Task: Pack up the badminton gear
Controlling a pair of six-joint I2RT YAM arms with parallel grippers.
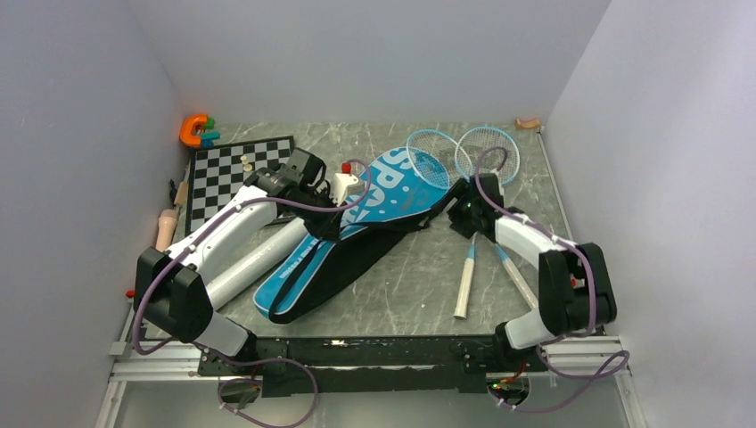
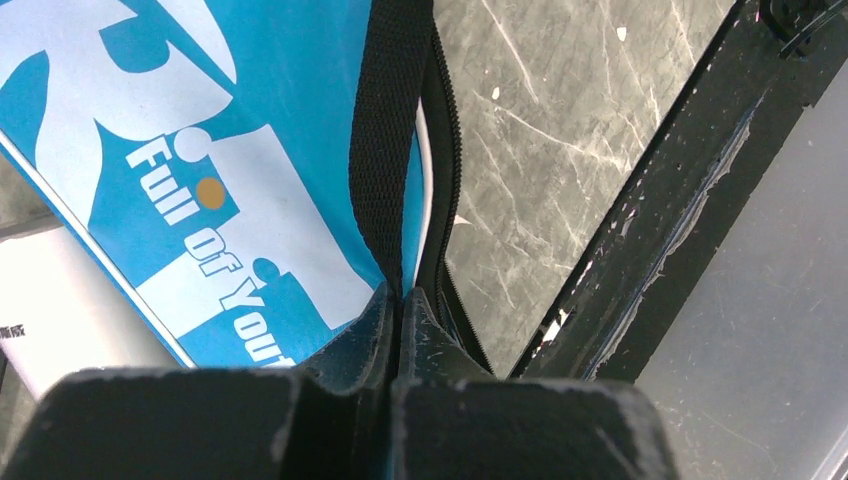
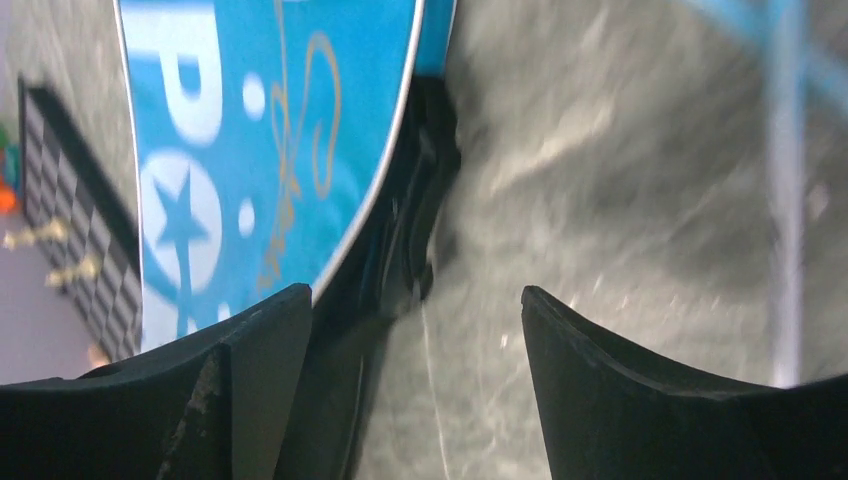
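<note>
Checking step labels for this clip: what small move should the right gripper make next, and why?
Probably ease the right gripper toward the black edge of the blue bag and close on it. The left gripper is shut on the black strap, the right jaws stand open beside that edge, and both rackets lie outside the bag.

The white-and-black left arm [image 1: 223, 234] rises from its base at the near edge, folds at a black elbow out to the left and extends its forearm forward and to the right, wrist pitched down; its black two-finger left gripper [image 2: 400, 310] has the jaws pressed together, with a black webbing strap [image 2: 385, 150] running in between the tips. The white-and-black right arm [image 1: 526, 234] folds at a black elbow out to the right and extends its forearm forward and to the left, wrist low. Its black two-finger right gripper [image 3: 415, 330] has the jaws spread wide apart, nothing between them.
</note>
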